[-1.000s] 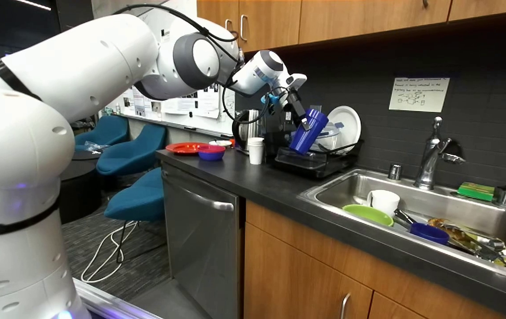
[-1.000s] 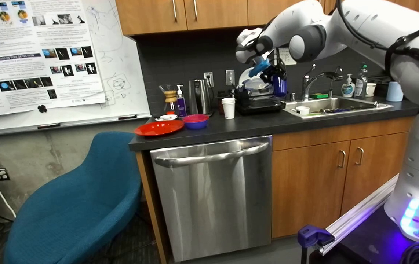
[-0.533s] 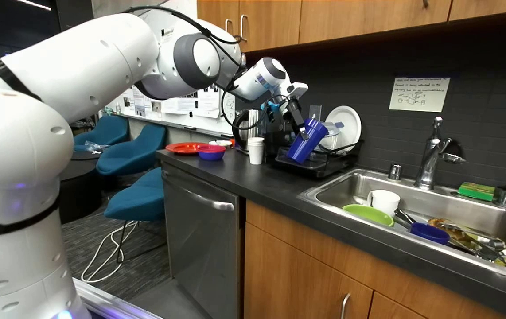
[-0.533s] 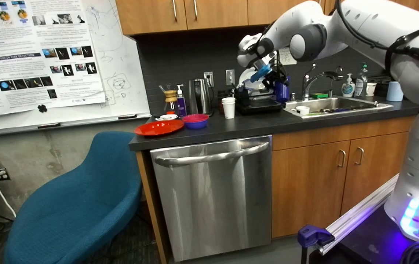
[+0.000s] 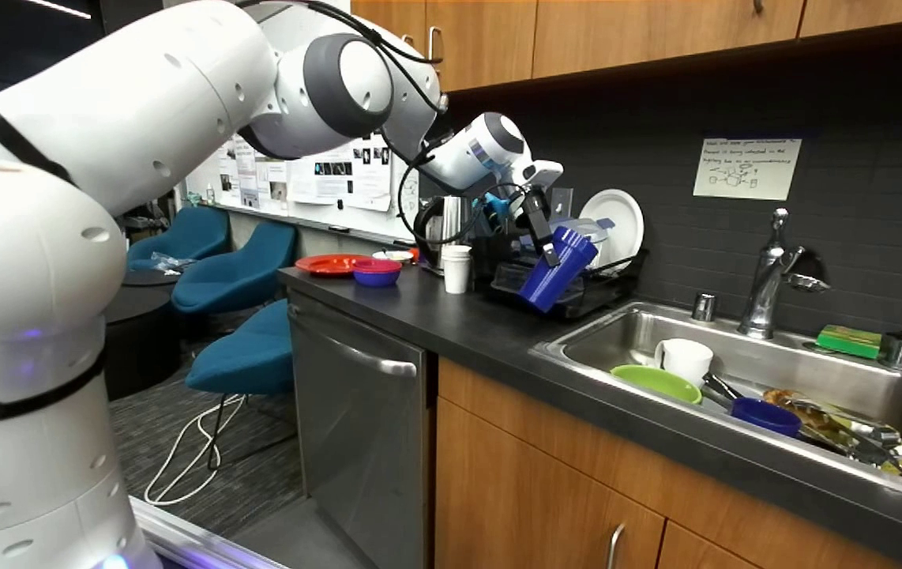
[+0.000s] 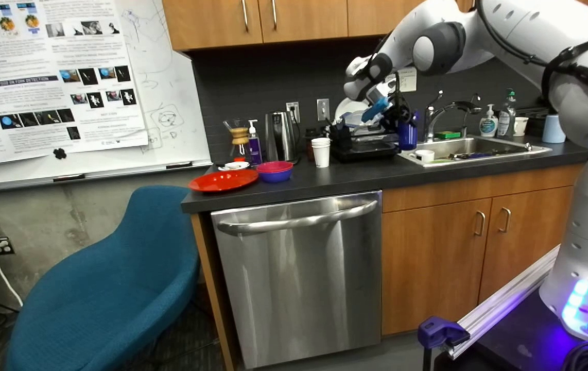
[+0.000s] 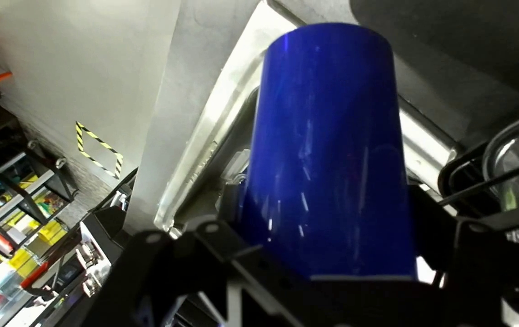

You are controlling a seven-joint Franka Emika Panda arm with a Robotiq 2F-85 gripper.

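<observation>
Here, gripper (image 7: 327, 209) clasps tilted blue cup (image 5: 563, 267) near sink (image 5: 798, 367).

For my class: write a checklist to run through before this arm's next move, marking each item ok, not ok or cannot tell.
1. End effector holds the blue cup: ok, clasped from both sides.
2. Cup upright: not ok, it leans in an exterior view.
3. Cup empty: cannot tell, its inside is hidden.
4. Cup apart from the dish rack: cannot tell, they overlap in an exterior view.
5. Sink free of dishes: not ok, white mug and green bowl inside.
</observation>
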